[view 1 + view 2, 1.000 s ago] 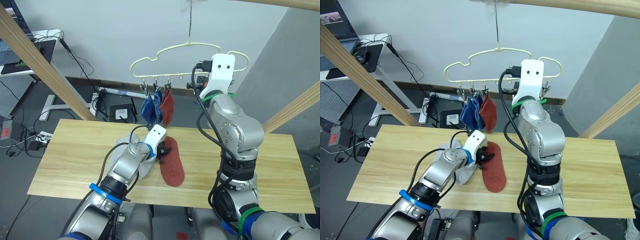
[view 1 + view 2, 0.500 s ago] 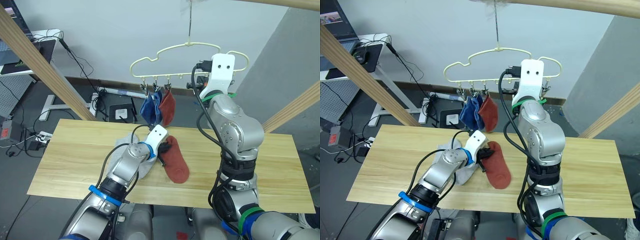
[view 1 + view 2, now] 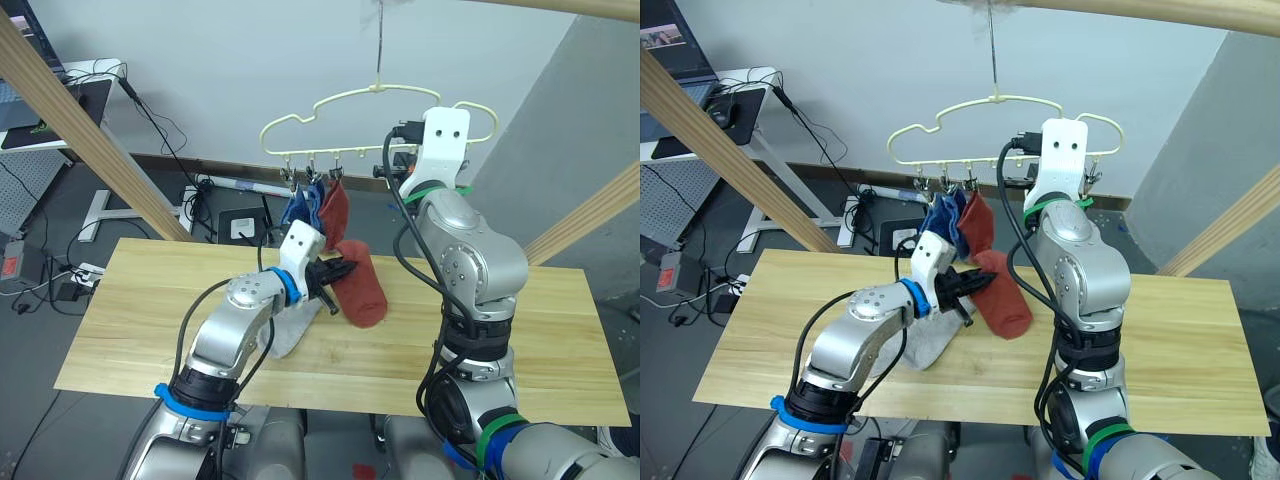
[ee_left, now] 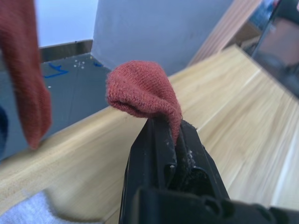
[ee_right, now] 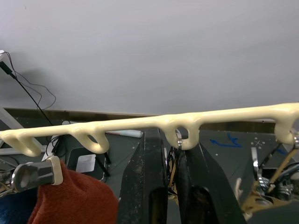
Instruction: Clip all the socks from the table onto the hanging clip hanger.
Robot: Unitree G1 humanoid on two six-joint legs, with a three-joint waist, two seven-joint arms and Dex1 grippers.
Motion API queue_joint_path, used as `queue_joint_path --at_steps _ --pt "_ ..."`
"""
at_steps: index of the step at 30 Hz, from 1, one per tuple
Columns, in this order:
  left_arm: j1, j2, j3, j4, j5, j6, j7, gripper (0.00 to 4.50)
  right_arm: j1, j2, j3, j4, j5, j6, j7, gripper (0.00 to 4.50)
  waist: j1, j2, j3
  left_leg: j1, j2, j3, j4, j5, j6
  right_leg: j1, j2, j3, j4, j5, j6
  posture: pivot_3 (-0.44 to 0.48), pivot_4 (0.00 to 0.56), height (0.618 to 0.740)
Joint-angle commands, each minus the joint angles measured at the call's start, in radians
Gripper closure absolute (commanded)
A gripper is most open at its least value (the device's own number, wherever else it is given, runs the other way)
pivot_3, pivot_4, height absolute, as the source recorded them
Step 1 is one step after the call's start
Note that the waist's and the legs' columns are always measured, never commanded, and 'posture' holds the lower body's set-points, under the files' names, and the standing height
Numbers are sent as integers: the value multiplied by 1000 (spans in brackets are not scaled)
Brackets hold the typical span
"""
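Our left gripper (image 4: 170, 135) is pinching a rust red sock (image 3: 362, 288) by one edge and holds it partly lifted off the table (image 3: 520, 330); the sock droops from the fingers (image 4: 149, 154), well below the hanger. Our right gripper (image 5: 171, 154) is raised at the clip hanger (image 3: 380, 100), fingers close together around a metal clip under the yellow bar; we cannot tell if they actually press it. Two blue socks (image 3: 300, 212) and another red sock (image 3: 335, 208) already hang from the clips on the hanger's left part. Grey socks (image 3: 290, 330) lie on the table under our left forearm.
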Motion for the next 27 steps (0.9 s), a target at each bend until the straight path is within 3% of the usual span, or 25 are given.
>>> queue_joint_path --at_steps 1,9,27 --pt "-44 -29 45 -45 -67 33 17 4451 -18 9 -4 -52 12 -1 5 4500 0 0 0 0 0 0 0 0 0 0 0 0 0 0 0 65 299 740" --pt "-128 -95 80 33 -118 0 40 4451 -32 21 -21 -51 29 14 7 4500 1 0 0 0 0 0 0 0 0 1 0 0 0 0 0 57 295 740" --pt "-250 -180 46 255 -97 -146 48 4451 -46 24 -35 -46 54 26 -3 4500 0 0 0 0 0 0 1 0 0 1 0 0 0 0 0 42 292 740"
